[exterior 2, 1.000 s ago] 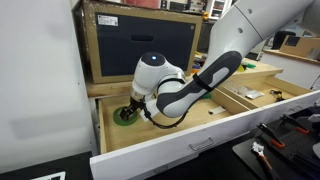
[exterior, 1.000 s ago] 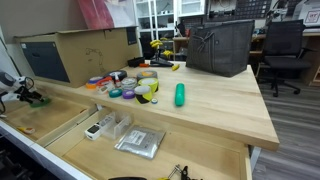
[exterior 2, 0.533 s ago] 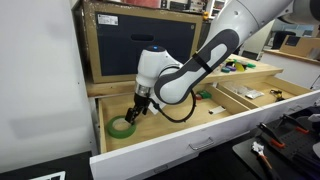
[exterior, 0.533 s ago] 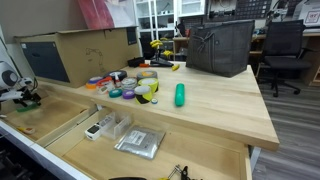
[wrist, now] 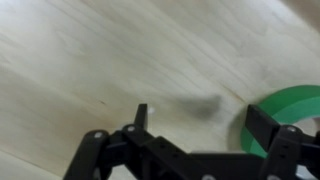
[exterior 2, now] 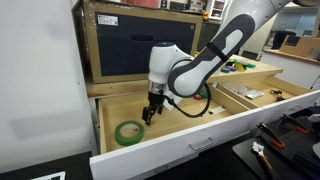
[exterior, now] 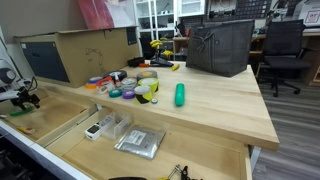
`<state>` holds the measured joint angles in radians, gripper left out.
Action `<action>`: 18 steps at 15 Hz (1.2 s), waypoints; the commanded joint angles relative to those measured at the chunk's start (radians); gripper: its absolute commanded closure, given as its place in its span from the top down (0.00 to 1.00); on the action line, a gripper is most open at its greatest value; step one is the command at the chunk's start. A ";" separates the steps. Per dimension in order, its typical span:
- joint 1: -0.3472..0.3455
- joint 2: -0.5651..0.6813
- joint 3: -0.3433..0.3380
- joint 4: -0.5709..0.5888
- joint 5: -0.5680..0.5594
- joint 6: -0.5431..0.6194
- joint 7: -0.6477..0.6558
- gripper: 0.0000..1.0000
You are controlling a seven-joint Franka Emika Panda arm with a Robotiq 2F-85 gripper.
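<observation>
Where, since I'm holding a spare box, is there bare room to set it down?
The tabletop is bare between the green cylinder and the table's corner. The drawer floor is bare beside the green tape roll, past the open pincer. Crowded: the pile of tape rolls by the cardboard box.

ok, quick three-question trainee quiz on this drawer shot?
1. True or false: the gripper is holding the green tape roll.
2. Where does the tape roll lie? A) flat in the open drawer B) on the worktop C) on a chair
3. Fill in: the gripper's jaws stand ____.
Key: 1 false; 2 A; 3 open.
</observation>
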<state>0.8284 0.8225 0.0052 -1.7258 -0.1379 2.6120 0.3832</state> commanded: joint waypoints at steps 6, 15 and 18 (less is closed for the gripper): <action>-0.030 -0.194 -0.034 -0.228 0.027 0.011 0.133 1.00; -0.081 -0.216 0.049 -0.178 0.097 0.013 0.138 1.00; -0.055 -0.214 0.053 -0.184 0.081 0.029 0.156 1.00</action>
<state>0.7632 0.6201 0.0475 -1.8995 -0.0572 2.6232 0.5172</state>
